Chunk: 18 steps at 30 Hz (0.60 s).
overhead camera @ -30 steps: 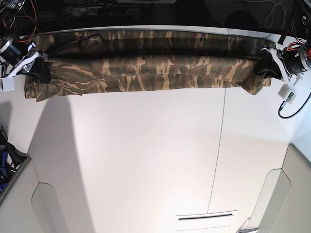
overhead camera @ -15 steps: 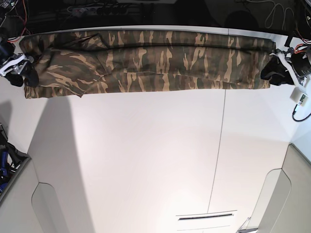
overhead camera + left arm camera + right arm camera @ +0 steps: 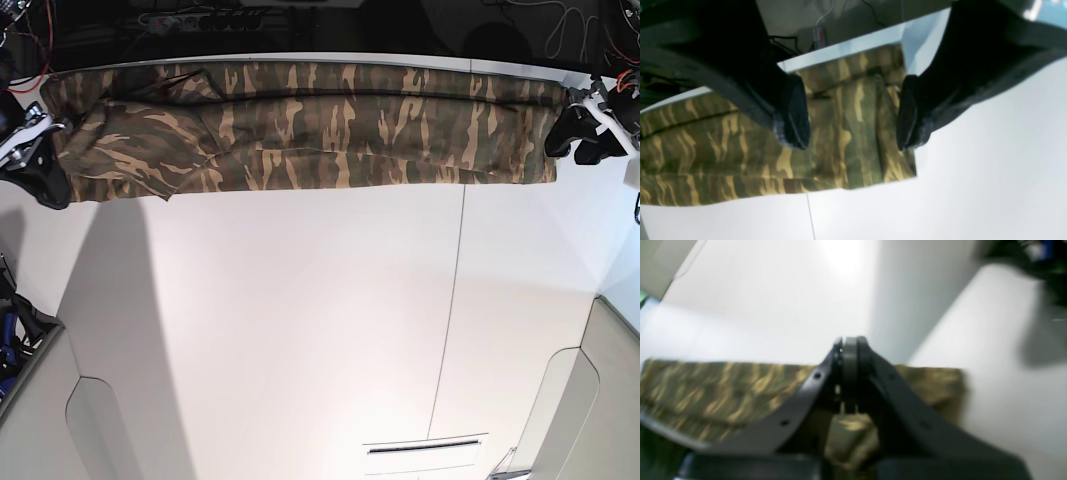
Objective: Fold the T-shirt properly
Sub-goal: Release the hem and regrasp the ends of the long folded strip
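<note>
- Base view shows the T-shirt (image 3: 300, 125) lying flat in a long band along the far edge of the white table (image 3: 300, 330).
- It is folded over on itself, and its camouflage print is green, brown and tan.
- At one end of the shirt sits the left gripper (image 3: 580, 140), just beside the cloth.
- Left wrist view shows the left gripper (image 3: 853, 116) with its two black fingers (image 3: 793, 116) spread wide apart.
- Nothing is between those fingers; the end of the T-shirt (image 3: 846, 133) lies on the table below them.
- At the other end of the shirt sits the right gripper (image 3: 48, 180), by the edge of the cloth.
- Right wrist view is blurry, but it shows the right gripper (image 3: 850, 373) pressed closed, with its tips together.
- It holds nothing, and the T-shirt (image 3: 723, 396) lies on the table under it.
</note>
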Each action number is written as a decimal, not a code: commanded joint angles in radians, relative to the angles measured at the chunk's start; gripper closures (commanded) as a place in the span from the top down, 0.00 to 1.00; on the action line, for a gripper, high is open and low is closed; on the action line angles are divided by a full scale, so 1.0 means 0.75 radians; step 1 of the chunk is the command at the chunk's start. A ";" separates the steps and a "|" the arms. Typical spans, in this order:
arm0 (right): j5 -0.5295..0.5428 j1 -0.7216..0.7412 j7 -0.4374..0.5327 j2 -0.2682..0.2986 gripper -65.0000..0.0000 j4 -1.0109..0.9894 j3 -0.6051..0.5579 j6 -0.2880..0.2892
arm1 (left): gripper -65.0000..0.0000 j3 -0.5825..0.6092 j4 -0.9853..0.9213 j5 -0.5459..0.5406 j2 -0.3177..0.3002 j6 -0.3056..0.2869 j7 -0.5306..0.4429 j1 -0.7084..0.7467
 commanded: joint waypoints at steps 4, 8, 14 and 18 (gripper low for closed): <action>-0.182 -0.001 0.073 0.015 0.00 -0.109 -0.218 0.005 | 0.68 -0.008 -0.074 -0.004 -0.023 -0.007 -0.115 0.013; -0.357 0.004 0.185 0.016 0.00 -0.332 -0.301 0.004 | 0.68 -0.007 -0.173 0.006 -0.023 -0.007 -0.156 0.012; -0.318 0.014 0.230 0.021 0.00 -0.583 -0.298 -0.016 | 0.68 -0.007 -0.276 0.053 -0.023 -0.007 -0.197 0.013; -0.273 0.014 0.230 0.021 0.00 -0.597 -0.298 -0.016 | 0.68 -0.007 -0.298 0.019 -0.023 -0.007 -0.197 0.013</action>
